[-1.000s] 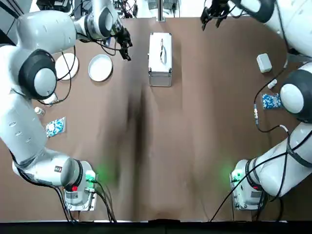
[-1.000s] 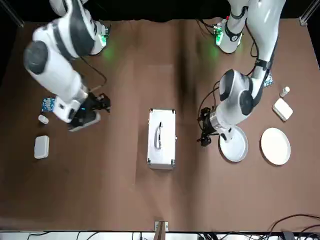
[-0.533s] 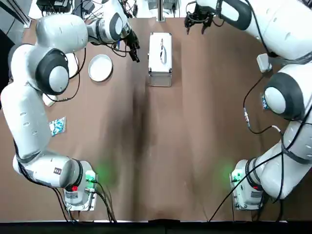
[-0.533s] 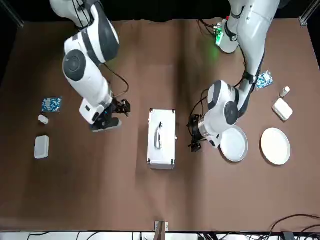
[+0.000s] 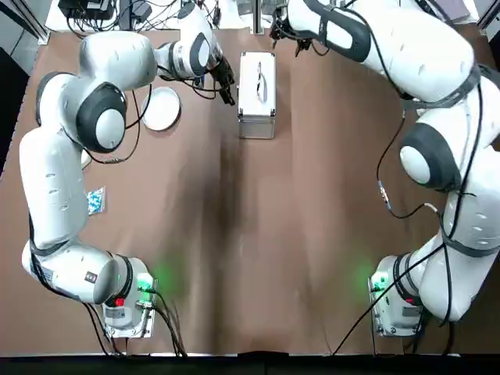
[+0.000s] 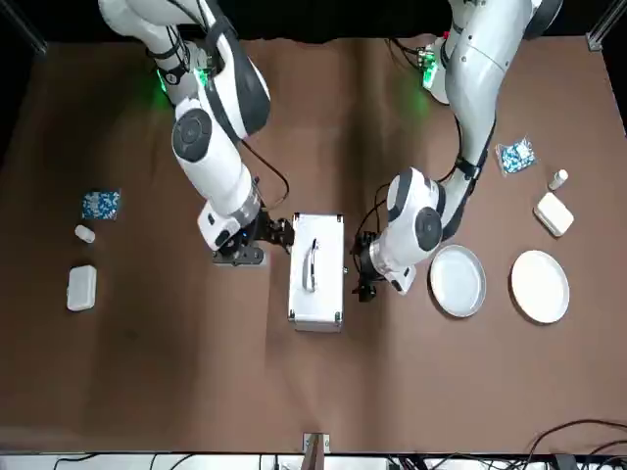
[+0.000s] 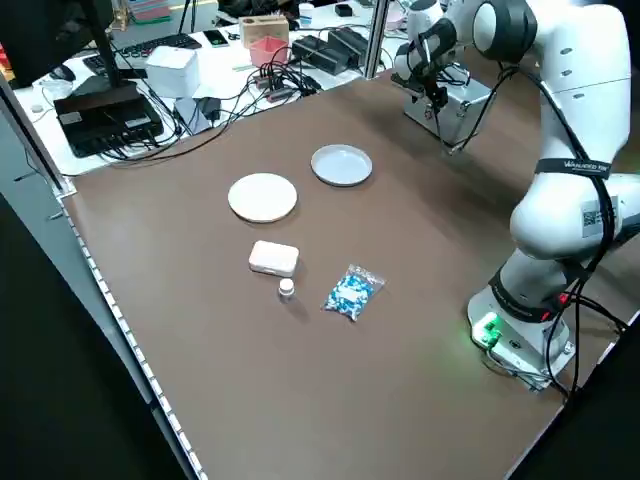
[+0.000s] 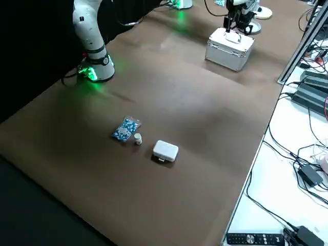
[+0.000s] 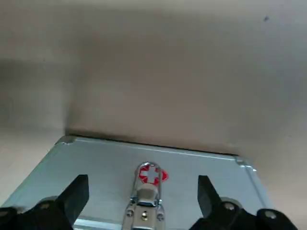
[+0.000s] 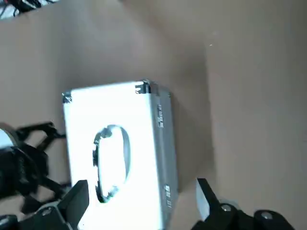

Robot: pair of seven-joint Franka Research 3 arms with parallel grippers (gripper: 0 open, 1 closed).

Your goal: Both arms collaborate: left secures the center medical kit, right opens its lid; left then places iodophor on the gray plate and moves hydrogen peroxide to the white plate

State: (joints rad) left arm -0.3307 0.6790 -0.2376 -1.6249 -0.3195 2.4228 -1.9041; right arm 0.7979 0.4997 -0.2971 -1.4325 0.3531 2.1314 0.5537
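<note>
Nearest you, the table [image 5: 258, 258] between the two arm bases lies bare brown. On your left lie a blue packet [image 5: 94, 201], a small vial [image 7: 286, 289] and a rounded white box [image 7: 273, 258]; on your right, another packet [image 6: 101, 204], vial [image 6: 84, 233] and box [image 6: 81, 287]. Farther out you find the white plate [image 6: 540, 285] and gray plate [image 6: 457, 280], both to the kit's left. The kit [image 5: 257, 94] sits centre, lid closed, handle flat. Your left gripper [image 5: 226, 84] hangs just beside its left wall, fingers spread apart. Your right gripper [image 6: 280, 232] hangs just beside its right wall, fingers likewise parted. Both bottles show.
</note>
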